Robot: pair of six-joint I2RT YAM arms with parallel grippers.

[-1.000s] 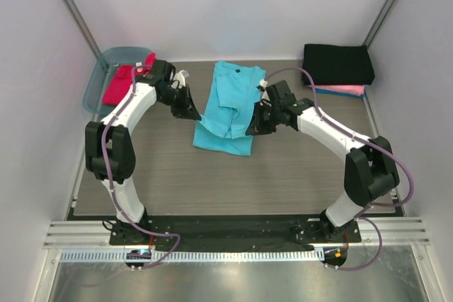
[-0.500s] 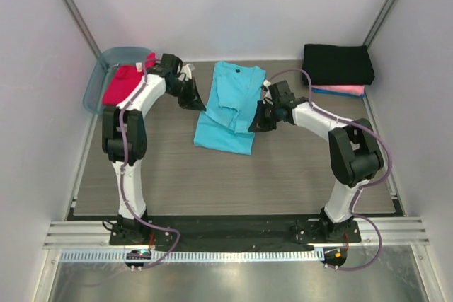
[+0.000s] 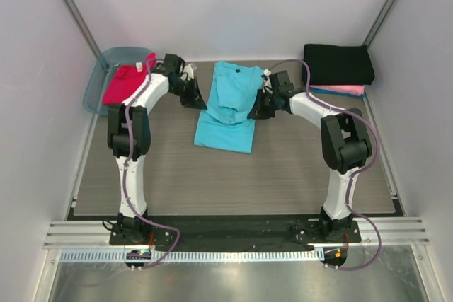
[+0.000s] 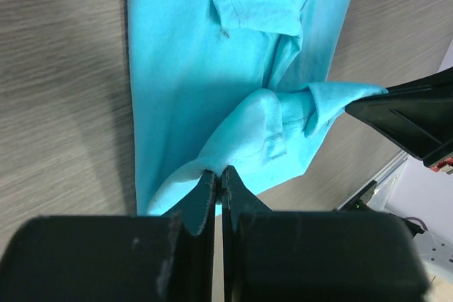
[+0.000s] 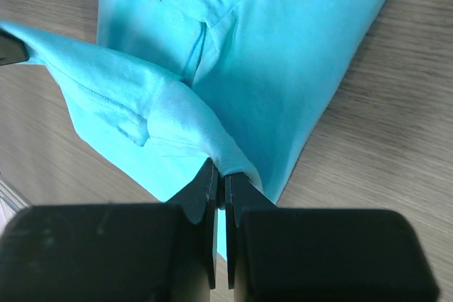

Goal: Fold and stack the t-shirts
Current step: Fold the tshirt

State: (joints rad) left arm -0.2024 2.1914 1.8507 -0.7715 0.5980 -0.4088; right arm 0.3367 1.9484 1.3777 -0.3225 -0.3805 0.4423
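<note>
The turquoise t-shirt (image 3: 228, 112) lies in the middle of the table, folded into a narrow strip with its collar at the far end. My left gripper (image 3: 200, 99) is shut on its left edge, and my right gripper (image 3: 255, 110) is shut on its right edge. A raised band of cloth hangs between them. In the left wrist view the gripper (image 4: 218, 173) pinches the turquoise t-shirt (image 4: 191, 68). In the right wrist view the gripper (image 5: 219, 172) pinches the turquoise t-shirt (image 5: 283, 54). The red-magenta t-shirt (image 3: 122, 83) lies in the tub. The folded black t-shirt (image 3: 338, 64) rests on the pink t-shirt (image 3: 345, 91).
The translucent blue-grey tub (image 3: 99, 76) stands at the far left corner. The black and pink stack sits at the far right, against the right wall. Bare wood-grain table surface (image 3: 233, 182) lies between the turquoise t-shirt and the arm bases.
Both grippers have moved toward the far side of the table with the turquoise cloth in them. Both arms are stretched out further.
</note>
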